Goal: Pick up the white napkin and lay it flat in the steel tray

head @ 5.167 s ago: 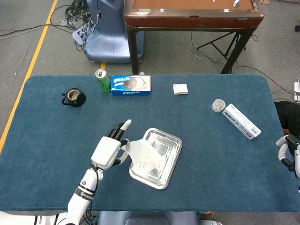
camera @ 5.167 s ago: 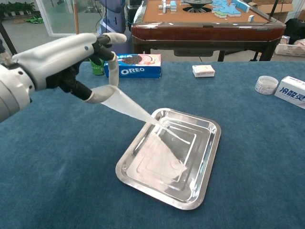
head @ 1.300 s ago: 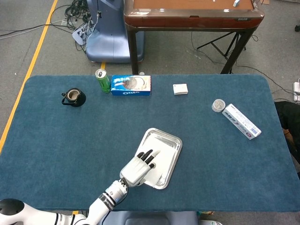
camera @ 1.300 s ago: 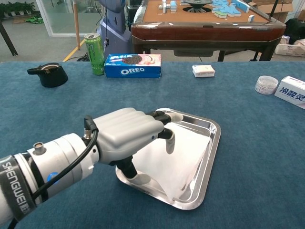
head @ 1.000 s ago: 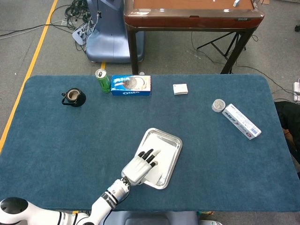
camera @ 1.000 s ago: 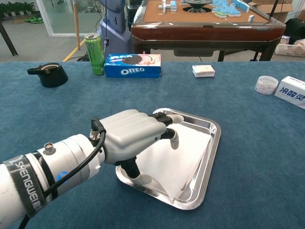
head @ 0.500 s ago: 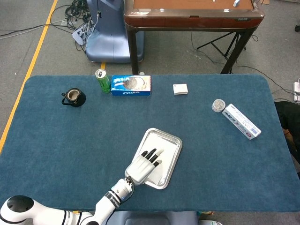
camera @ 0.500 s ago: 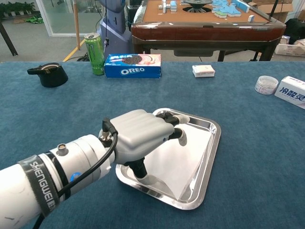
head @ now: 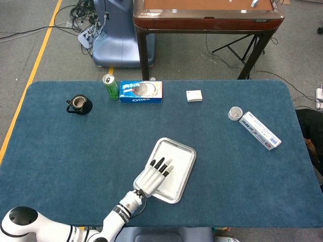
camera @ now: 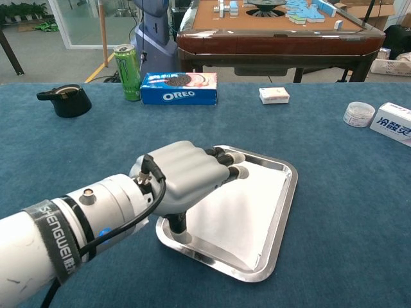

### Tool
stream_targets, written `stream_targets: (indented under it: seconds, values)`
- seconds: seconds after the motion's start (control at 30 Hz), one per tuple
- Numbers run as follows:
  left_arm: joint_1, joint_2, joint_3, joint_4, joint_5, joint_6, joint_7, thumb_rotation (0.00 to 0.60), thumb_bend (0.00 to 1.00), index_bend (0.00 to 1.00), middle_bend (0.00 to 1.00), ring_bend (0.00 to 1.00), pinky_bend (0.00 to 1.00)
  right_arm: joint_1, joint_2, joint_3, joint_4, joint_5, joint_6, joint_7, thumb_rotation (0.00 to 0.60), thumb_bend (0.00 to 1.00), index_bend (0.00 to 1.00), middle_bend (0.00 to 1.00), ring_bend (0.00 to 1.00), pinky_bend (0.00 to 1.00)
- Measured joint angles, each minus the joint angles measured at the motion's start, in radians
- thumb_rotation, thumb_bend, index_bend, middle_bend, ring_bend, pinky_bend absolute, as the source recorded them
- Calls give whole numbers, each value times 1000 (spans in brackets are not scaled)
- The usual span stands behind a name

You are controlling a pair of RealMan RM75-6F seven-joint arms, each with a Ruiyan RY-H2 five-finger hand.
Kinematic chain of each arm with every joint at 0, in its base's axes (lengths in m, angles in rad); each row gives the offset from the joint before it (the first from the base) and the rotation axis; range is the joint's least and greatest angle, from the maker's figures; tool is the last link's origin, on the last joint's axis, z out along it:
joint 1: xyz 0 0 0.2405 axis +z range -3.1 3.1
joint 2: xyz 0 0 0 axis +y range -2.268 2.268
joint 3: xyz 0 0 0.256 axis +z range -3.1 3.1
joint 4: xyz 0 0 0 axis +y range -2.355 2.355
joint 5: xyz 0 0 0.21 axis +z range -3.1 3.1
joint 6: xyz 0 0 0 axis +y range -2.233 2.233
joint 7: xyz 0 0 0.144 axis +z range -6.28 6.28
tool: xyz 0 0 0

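Observation:
The white napkin (camera: 241, 215) lies spread flat inside the steel tray (camera: 289, 186), covering most of its floor; the head view shows the napkin (head: 174, 171) in the tray (head: 187, 149) near the table's front. My left hand (camera: 189, 173) rests palm down over the tray's left half, with fingers stretched out on the napkin and nothing gripped. In the head view the left hand (head: 151, 176) covers the tray's near-left part. The right hand is out of both views.
At the back left stand a green can (head: 110, 85), an Oreo box (head: 141, 92) and a black mug. A small white box (head: 194, 96) sits mid-back. A round tin (head: 235, 113) and a long white carton (head: 259, 131) lie at the right.
The left hand has come down over the tray and its fingers have straightened. The napkin's raised fold has been pressed down and now lies flat.

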Motion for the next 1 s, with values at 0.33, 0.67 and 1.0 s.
stream_targets:
  seconds: [0.33,0.67,1.0]
  values:
    - [-8,59,13,-96,-20,87,41,600,82,88,19,0,200,3,-3,-3,1,-5,-5,-7,600,695,555,569,450,560]
    - [82,247,75,-211,89,198,-69,600,83,103,19,0,224,12,-7,-21,-9,-29,-21,-43,600,660,555,569,450,560]
    - [256,541,187,-258,232,308,-320,600,83,113,19,0,227,28,-29,-37,-10,-61,-30,-86,600,557,555,569,449,560]
